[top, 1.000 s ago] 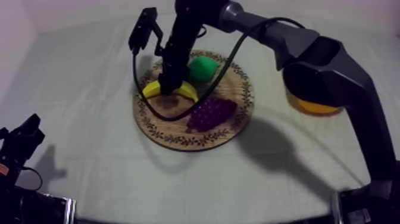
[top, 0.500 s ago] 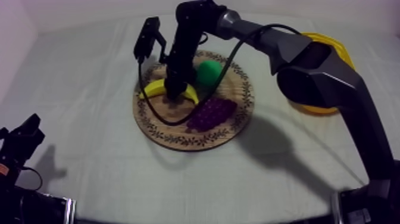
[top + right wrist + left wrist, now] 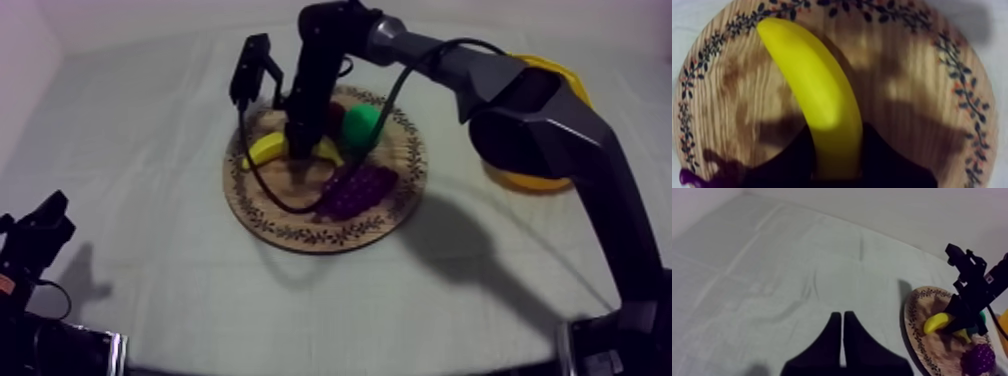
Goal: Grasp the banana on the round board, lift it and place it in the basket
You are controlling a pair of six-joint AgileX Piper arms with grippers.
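Plainly, the right gripper stands nearly upright over the round wooden board. Its two black fingers are closed round the banana near its middle, a hold that should keep the curved fruit level in carrying. The banana sits at the board's left part, beside the pear and the bunch of grapes; whether it has cleared the wood I cannot tell. The yellow basket waits well apart at the desk's right, partly behind that arm, so a lift and rightward swing seems next. The left gripper, fingers together on nothing, rests aside, out of the way.
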